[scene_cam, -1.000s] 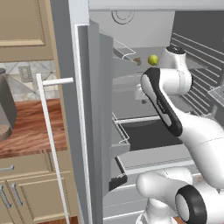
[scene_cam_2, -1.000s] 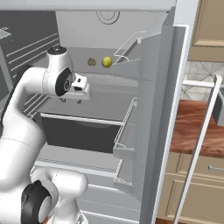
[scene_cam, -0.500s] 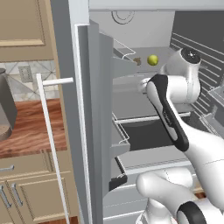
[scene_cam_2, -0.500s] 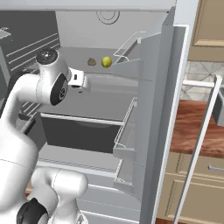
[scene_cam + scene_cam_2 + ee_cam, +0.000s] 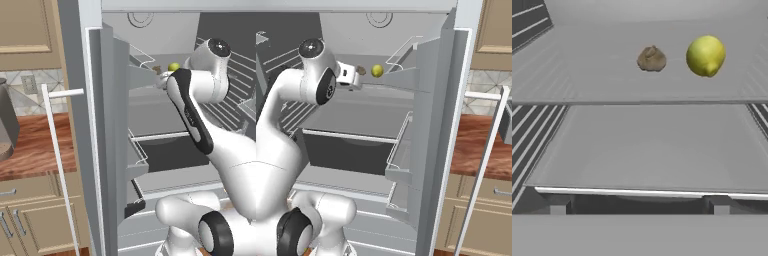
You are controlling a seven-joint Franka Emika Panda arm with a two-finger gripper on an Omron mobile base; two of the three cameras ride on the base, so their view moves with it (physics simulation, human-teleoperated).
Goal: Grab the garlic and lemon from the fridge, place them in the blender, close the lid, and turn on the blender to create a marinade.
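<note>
Grey fridge [image 5: 456, 100] shelf holds the garlic [image 5: 651, 58] beside the lemon [image 5: 705, 55], and the gripper [image 5: 351, 76], wide open and empty, likely must reach closer to grab one first.

Wooden counter [image 5: 37, 145] over tan cabinets [image 5: 35, 220]

light: we see even, soft rendered light, no clear source | shadows: faint, the fridge [image 5: 150, 107] interior reads flat grey | glare: none | sharpness: base views crisp, hand view softer, the lemon [image 5: 705, 55] and garlic [image 5: 651, 59] slightly blurred | distortion: none at edges
</note>
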